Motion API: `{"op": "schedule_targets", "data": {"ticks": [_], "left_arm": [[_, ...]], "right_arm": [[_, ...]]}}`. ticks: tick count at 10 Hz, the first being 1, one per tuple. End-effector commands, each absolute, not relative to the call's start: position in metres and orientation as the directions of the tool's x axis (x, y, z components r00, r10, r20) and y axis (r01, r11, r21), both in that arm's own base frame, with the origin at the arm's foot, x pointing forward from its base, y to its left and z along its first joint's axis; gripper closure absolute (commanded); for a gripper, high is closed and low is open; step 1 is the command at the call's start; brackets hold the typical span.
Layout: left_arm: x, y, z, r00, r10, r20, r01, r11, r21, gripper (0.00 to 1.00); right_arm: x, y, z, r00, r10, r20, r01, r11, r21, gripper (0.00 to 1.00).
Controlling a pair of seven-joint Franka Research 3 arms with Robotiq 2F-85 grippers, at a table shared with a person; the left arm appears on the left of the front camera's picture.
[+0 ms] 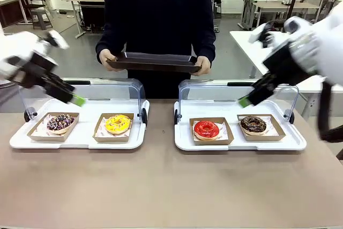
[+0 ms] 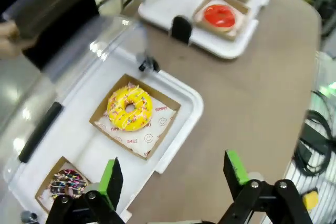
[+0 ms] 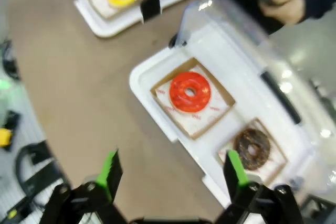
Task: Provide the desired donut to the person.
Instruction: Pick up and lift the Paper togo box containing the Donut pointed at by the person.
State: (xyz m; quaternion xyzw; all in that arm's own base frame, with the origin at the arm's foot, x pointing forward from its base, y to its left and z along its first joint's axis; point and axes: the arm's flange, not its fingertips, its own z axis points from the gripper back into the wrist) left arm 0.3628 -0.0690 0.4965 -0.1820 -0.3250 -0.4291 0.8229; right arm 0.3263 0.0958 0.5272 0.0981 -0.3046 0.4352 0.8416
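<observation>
While the person (image 1: 155, 20) offers a dark tray (image 1: 154, 61) without pointing, I'd wait for a cue: left gripper (image 2: 173, 171) and right gripper (image 3: 172, 169) hang spread, empty. Left white tray (image 1: 86, 131), cover (image 1: 107, 87) raised: cardboard boxes (image 1: 99, 132) holding sprinkled donut (image 1: 60, 123), yellow donut (image 1: 118, 124). Right white tray (image 1: 241, 143): red donut (image 1: 206, 128), chocolate donut (image 1: 253, 125), each boxed

- Brown tabletop (image 1: 161, 186) runs the full width, and two trays sit on it.
- Left tray (image 1: 77, 145), white, lies flat toward the far edge, its left lid (image 1: 107, 87) raised behind.
- Right tray (image 1: 241, 147) sits level beside it across a gap, its right lid (image 1: 214, 90) raised as well.
</observation>
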Motion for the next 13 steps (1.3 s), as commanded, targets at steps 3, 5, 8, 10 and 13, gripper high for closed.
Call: {"op": "schedule_targets", "data": {"ticks": [3,5,8,10,13], "left_arm": [[0.283,0.012,0.453,0.335,-0.608,0.719,0.831,0.551,0.078,0.00],[0.280,0.019,0.448,0.348,-0.623,0.700,0.807,0.580,0.115,0.00],[0.272,0.021,0.448,0.346,-0.637,0.689,0.790,0.594,0.152,0.00],[0.268,0.025,0.449,0.356,-0.641,0.680,0.794,0.591,0.142,0.00],[0.267,0.025,0.449,0.356,-0.634,0.686,0.797,0.590,0.132,0.00]], "right_arm": [[0.292,0.006,0.512,0.264,0.713,0.650,-0.829,0.513,-0.225,0.00],[0.272,-0.021,0.496,0.212,0.671,0.711,-0.849,0.487,-0.206,0.00],[0.255,-0.042,0.489,0.127,0.637,0.760,-0.875,0.433,-0.216,0.00],[0.260,-0.045,0.483,0.119,0.632,0.766,-0.880,0.424,-0.213,0.00],[0.260,-0.045,0.482,0.099,0.628,0.772,-0.894,0.398,-0.208,0.00]]}}
